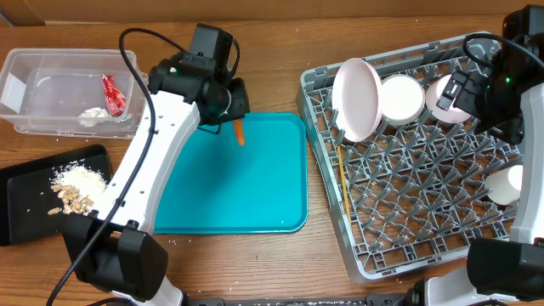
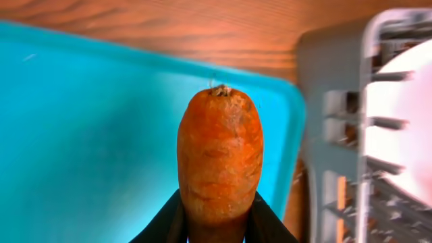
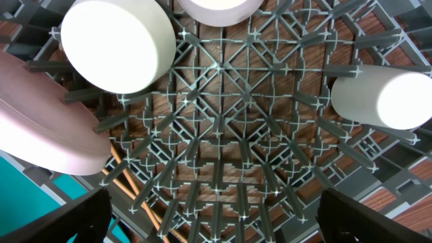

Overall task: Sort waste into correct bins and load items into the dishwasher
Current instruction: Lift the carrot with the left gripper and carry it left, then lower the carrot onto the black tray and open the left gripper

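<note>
My left gripper (image 1: 231, 110) is shut on the small orange carrot (image 1: 240, 131) and holds it above the far edge of the teal tray (image 1: 238, 191). In the left wrist view the carrot (image 2: 219, 152) sticks out between the black fingers (image 2: 219, 226). The red wrapper (image 1: 113, 94) and whitish scrap (image 1: 93, 113) lie in the clear tub (image 1: 51, 64). Beige food bits (image 1: 75, 189) lie on the black tray (image 1: 25, 200). The grey dish rack (image 1: 425, 212) holds the plate (image 1: 357, 98), two bowls (image 1: 401, 98) (image 1: 449, 100), the cup (image 1: 508, 185) and the chopsticks (image 1: 342, 183). My right gripper (image 3: 216, 216) is open above the rack floor.
The right wrist view shows the plate (image 3: 40, 131), a bowl (image 3: 118, 44), the cup (image 3: 385, 98) and the chopsticks (image 3: 128, 182) among the rack's pegs. The rack's corner (image 2: 337, 135) stands close to the right of the teal tray (image 2: 81, 135). White crumbs lie on the black tray.
</note>
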`<move>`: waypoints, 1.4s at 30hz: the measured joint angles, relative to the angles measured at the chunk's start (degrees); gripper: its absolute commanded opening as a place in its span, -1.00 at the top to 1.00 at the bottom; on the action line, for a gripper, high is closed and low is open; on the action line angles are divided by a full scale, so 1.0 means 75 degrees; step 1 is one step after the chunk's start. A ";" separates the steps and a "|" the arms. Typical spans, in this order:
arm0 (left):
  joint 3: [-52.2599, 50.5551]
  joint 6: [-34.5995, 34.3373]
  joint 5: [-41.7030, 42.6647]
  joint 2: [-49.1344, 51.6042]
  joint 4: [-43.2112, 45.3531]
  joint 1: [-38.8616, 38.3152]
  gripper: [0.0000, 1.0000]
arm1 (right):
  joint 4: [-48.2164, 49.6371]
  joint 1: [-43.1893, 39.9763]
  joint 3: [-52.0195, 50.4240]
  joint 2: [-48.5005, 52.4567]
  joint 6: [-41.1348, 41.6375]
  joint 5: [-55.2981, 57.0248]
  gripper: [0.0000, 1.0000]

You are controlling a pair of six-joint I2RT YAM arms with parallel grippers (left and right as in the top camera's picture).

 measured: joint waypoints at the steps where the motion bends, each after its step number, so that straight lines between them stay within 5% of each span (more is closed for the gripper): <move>1: 0.0070 0.0000 -0.0134 0.0000 -0.0245 0.0047 0.92 | -0.0003 0.0000 0.0000 0.0000 0.0000 0.0000 -1.00; 7: 0.0455 0.0012 -0.1020 -0.0038 -0.1454 0.0962 0.92 | -0.0003 -0.0003 0.0000 0.0000 0.0003 0.0012 -1.00; 13: 0.0463 0.0009 -0.1466 -0.0291 -0.2011 0.3144 0.92 | 0.0000 0.0000 0.0000 0.0000 0.0003 0.0023 -1.00; 24: -0.0015 -0.0017 -0.1658 -0.0347 -0.1306 0.7073 0.91 | -0.0003 0.0000 0.0000 0.0000 0.0000 0.0026 -1.00; 42: -0.2978 -0.0041 -0.1766 -0.0268 0.2183 0.7874 0.88 | -0.0082 0.0000 0.0000 0.0000 0.0000 0.0029 -1.00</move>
